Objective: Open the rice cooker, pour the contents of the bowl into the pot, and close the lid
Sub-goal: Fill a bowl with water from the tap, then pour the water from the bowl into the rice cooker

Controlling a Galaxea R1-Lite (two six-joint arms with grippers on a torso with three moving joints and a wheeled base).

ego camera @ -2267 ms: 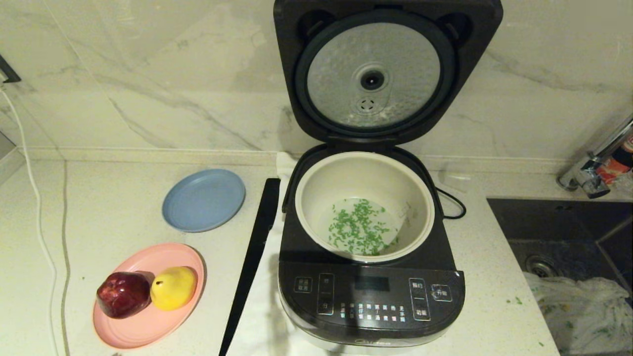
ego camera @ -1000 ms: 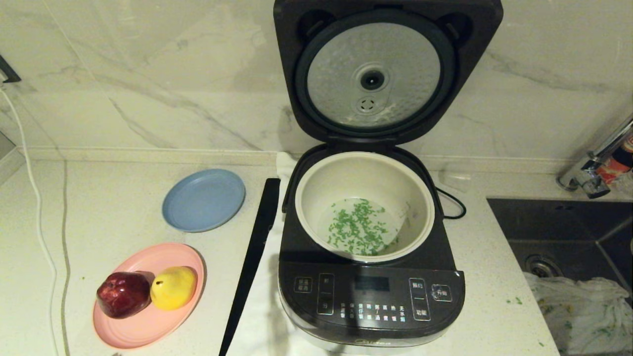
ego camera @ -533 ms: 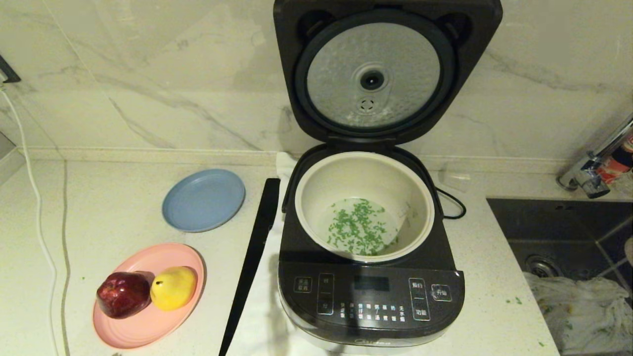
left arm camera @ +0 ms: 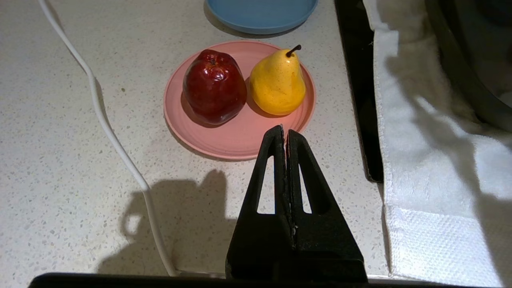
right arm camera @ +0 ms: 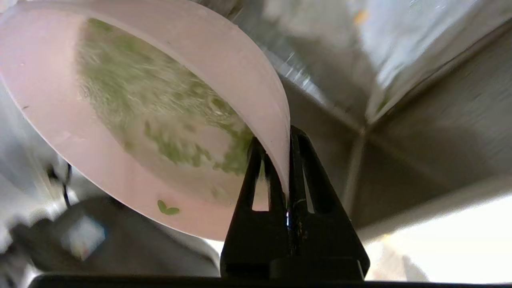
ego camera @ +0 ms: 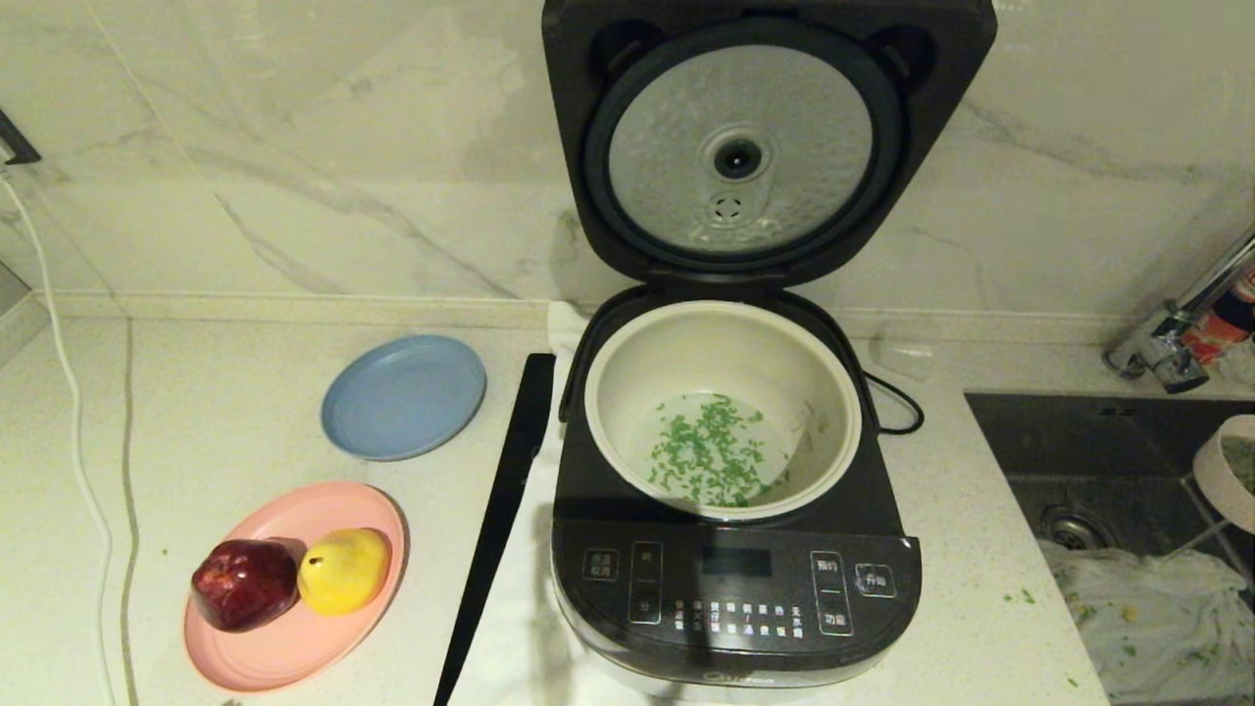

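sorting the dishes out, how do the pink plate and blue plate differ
The pink plate carries a red apple and a yellow pear; the blue plate is bare. The pink plate lies nearer the robot, the blue plate nearer the wall. Both are round, shallow, and left of the rice cooker.

Rice cooker [ego camera: 735,598] sits centre frame, lid [ego camera: 765,137] upright, green bits [ego camera: 711,456] in its cream pot [ego camera: 726,333]. Pink bowl [ego camera: 1230,471] enters at right edge.

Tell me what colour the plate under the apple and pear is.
Pink; the plate shows best in the left wrist view.
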